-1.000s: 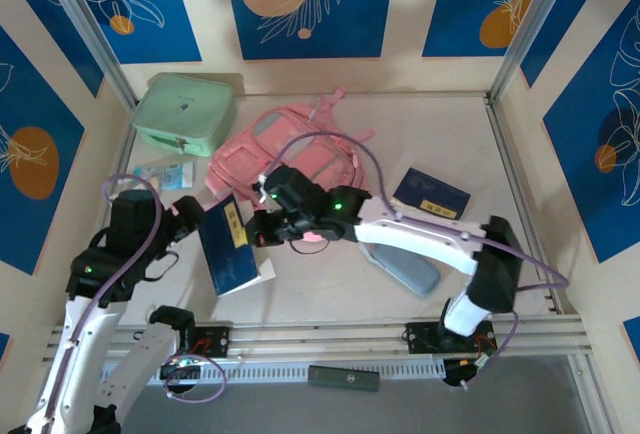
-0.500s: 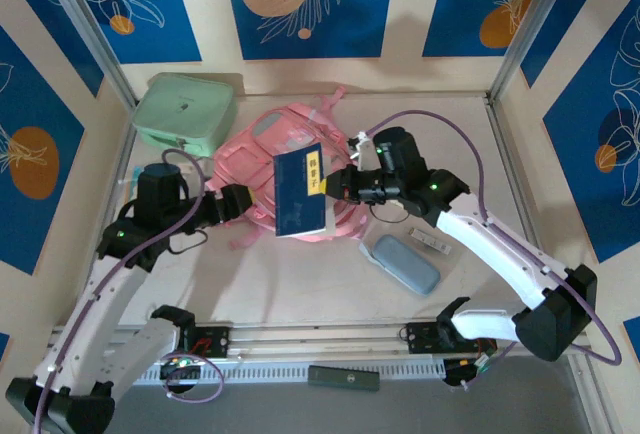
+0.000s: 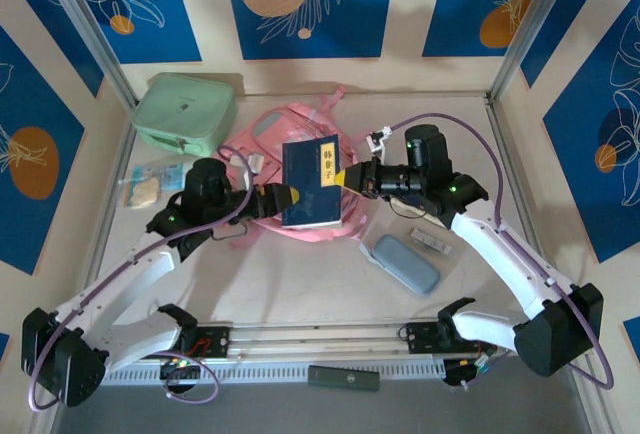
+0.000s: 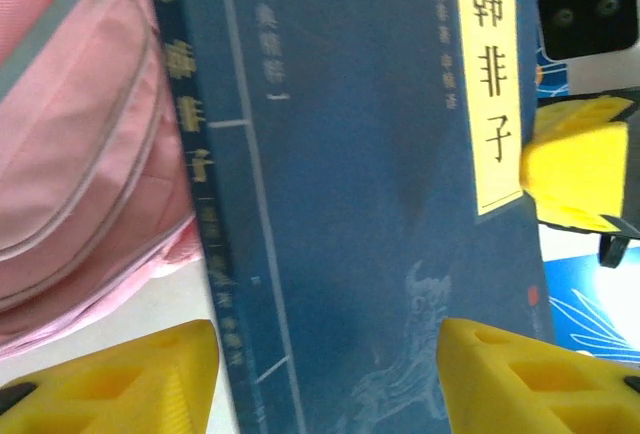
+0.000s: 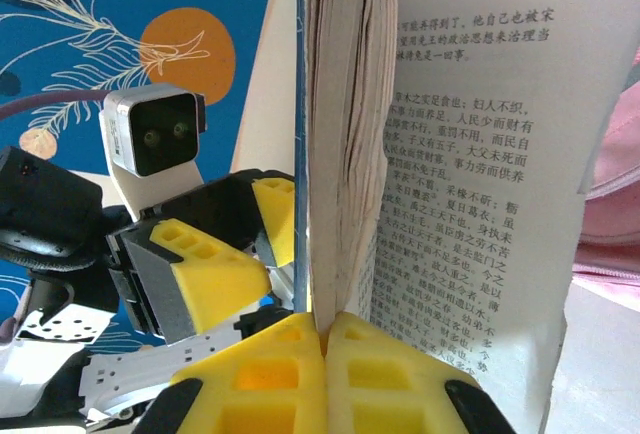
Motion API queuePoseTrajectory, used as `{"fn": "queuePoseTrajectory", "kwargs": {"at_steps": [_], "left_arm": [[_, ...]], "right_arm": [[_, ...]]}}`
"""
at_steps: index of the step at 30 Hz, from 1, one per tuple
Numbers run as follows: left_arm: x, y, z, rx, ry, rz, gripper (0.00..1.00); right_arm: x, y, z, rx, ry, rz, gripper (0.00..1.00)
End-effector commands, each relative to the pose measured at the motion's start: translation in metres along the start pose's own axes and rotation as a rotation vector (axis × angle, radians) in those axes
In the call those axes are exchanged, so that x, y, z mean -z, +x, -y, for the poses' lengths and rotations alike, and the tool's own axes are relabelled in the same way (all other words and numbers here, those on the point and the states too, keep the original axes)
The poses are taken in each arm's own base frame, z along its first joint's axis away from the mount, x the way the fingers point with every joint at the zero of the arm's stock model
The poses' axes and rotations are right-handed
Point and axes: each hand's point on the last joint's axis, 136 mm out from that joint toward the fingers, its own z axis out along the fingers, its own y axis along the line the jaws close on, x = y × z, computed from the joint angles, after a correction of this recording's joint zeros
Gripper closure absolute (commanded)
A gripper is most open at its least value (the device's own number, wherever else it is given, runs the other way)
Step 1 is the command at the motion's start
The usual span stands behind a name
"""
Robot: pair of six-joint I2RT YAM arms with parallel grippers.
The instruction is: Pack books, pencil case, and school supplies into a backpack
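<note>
Packing is only starting: right gripper point(image 3: 345, 178) is pinching book point(image 3: 310, 189) over backpack point(image 3: 270, 124), left gripper point(image 3: 285, 195) hovering half-open; pencil case point(image 3: 402, 262) lying beside backpack.

Up top, the book point(image 3: 312, 182) is covering the middle of the backpack point(image 3: 272, 149), and the bag's opening is out of sight behind it. The yellow label's characters are too small to read from above. The left gripper point(image 3: 288, 195) sits at the book's left edge; touching or just short, I can't tell. In the left wrist view the book runs off the top and bottom, and the fingers point(image 4: 120, 384) are cut by the bottom edge. That whitish bar point(image 3: 432, 243) over on the right is too small to make out.
</note>
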Motion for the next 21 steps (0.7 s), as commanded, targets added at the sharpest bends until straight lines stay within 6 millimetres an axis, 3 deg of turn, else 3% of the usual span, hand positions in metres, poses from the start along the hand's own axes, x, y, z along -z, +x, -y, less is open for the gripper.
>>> {"fn": "queuePoseTrajectory", "kwargs": {"at_steps": [1, 9, 19, 21], "left_arm": [[-0.008, -0.002, 0.015, -0.023, 0.05, -0.008, 0.43], [-0.007, -0.006, 0.03, -0.049, 0.094, 0.022, 0.69], [-0.006, -0.016, 0.036, -0.037, 0.096, 0.054, 0.95], [-0.005, -0.02, 0.037, -0.033, 0.08, 0.067, 1.0]], "right_arm": [[0.008, -0.002, -0.02, 0.036, -0.084, 0.004, 1.0], [0.009, -0.008, 0.006, 0.0, -0.044, 0.022, 1.0], [0.007, -0.006, 0.02, -0.01, -0.014, 0.006, 1.0], [0.009, -0.006, 0.025, -0.014, 0.015, 0.013, 0.93]]}}
